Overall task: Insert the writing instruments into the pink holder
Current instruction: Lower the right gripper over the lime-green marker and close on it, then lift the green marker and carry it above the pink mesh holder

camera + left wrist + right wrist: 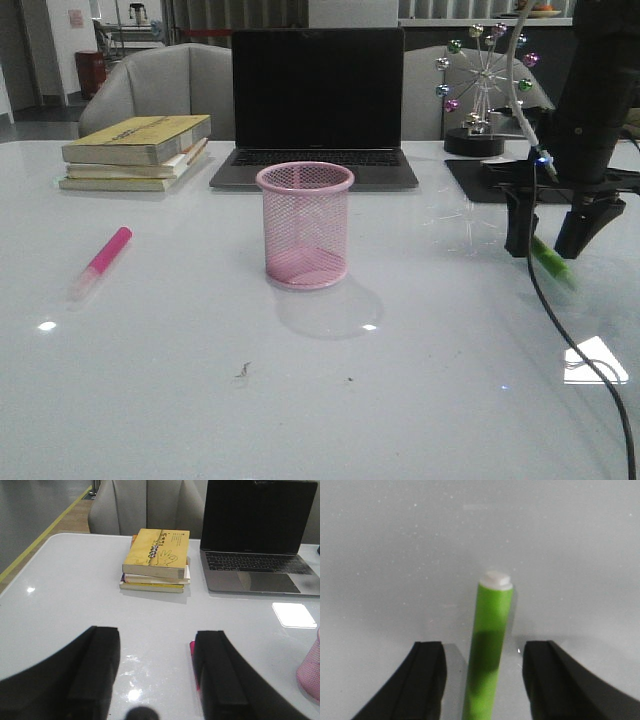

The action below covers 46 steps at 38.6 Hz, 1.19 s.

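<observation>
The pink holder [304, 238], a wire-mesh cup, stands upright mid-table; its edge shows in the left wrist view [311, 672]. The hot pink marker [103, 258] lies on the table at the left. In the left wrist view only a sliver of that pink marker [193, 652] peeks out beside one finger of my open left gripper [156, 645], which holds nothing. The green marker [552, 262] lies flat at the right. My right gripper [548, 235] hangs over it, open, its fingers straddling the green marker [490, 645] with gaps on both sides. The left gripper is outside the front view.
An open laptop [318, 100] sits behind the holder, with a stack of books [135, 150] to its left. A ferris-wheel ornament [485, 85] and black mat [480, 175] are at the back right. A black cable [570, 340] trails down from the right arm.
</observation>
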Each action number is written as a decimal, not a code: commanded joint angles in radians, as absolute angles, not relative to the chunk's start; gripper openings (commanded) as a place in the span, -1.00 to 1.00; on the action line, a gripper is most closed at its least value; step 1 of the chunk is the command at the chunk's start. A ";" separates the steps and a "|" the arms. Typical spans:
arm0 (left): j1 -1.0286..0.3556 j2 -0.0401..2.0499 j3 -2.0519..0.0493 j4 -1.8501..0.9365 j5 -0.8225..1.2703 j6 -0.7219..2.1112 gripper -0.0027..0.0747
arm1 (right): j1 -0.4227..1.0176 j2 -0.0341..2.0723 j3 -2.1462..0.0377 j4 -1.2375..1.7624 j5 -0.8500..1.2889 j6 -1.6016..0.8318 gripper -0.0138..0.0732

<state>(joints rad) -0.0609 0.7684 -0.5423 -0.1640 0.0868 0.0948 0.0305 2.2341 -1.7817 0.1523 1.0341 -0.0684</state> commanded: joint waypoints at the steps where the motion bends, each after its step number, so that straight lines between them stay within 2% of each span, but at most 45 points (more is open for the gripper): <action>1: -0.061 0.766 -0.578 -0.172 0.000 0.090 0.14 | 0.027 2.173 -1.812 0.152 1.037 -0.078 0.18; 9: -0.061 0.766 -0.578 -0.172 0.000 0.090 0.14 | 0.027 2.173 -1.812 0.152 1.032 -0.078 -0.37; 16: -0.061 0.766 -0.578 -0.172 0.000 0.090 0.13 | 0.027 2.168 -1.812 0.162 1.023 -0.078 -0.62; 27: -0.061 0.766 -0.578 -0.172 0.013 0.090 -0.08 | 0.047 2.082 -1.818 0.250 0.936 -0.078 -0.64; 46: -0.061 0.766 -0.578 -0.172 0.013 0.090 -0.08 | 0.265 1.904 -1.818 0.255 0.635 -0.132 -0.64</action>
<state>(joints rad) -0.0609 0.7684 -0.5423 -0.1640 0.0883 0.0948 0.2295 1.9885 -1.7840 0.2347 0.7455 -0.1083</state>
